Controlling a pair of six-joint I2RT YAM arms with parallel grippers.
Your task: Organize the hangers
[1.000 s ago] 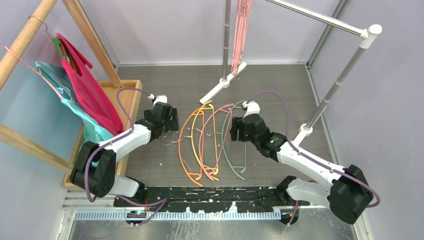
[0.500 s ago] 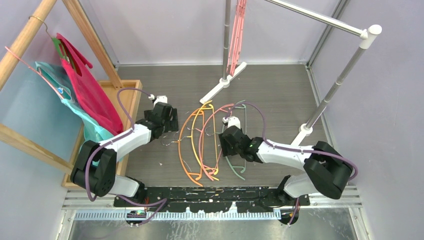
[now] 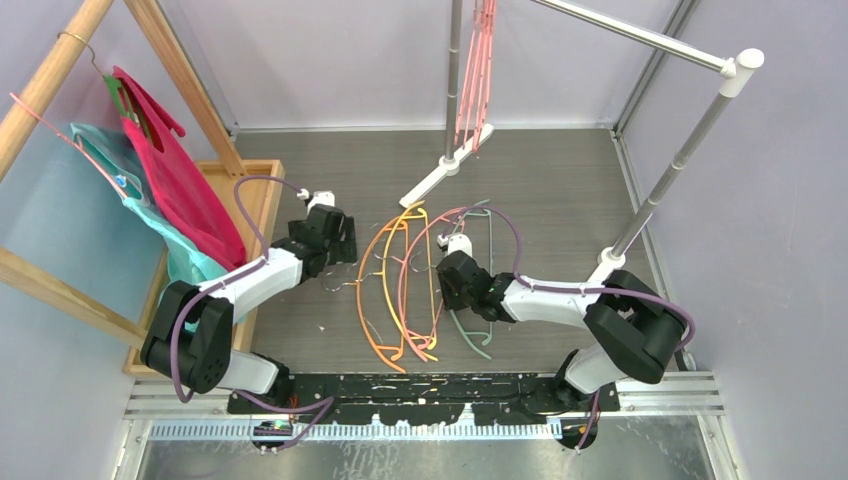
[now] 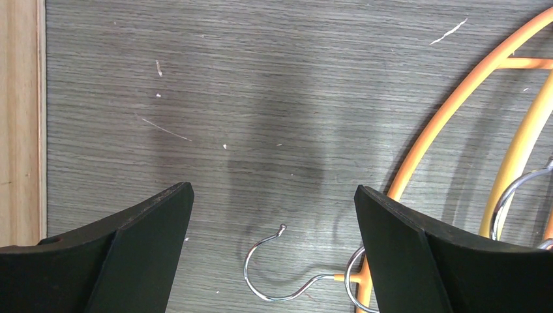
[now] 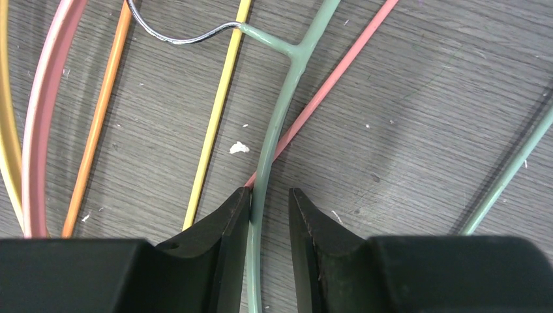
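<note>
- The pale green hanger [image 5: 280,111], thin plastic with a metal hook, lies flat on the table. One arm of it runs between the fingers of the right gripper [image 5: 269,193]. These fingers are narrowly apart and not clamped, and the arm is touching one of them.
- The left gripper [image 4: 274,188] is held wide apart. The hook [image 4: 247,268] of an orange hanger [image 4: 447,112] lies between its fingers.
- The green arm is cut off past the fingertips.
- The table [image 4: 261,85] is grey wood-grain, scratched and flecked white.

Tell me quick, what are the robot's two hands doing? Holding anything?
Left gripper: open wide, holding nothing.
Right gripper: open a little, fingers either side of the pale green hanger, not yet clamped.
</note>
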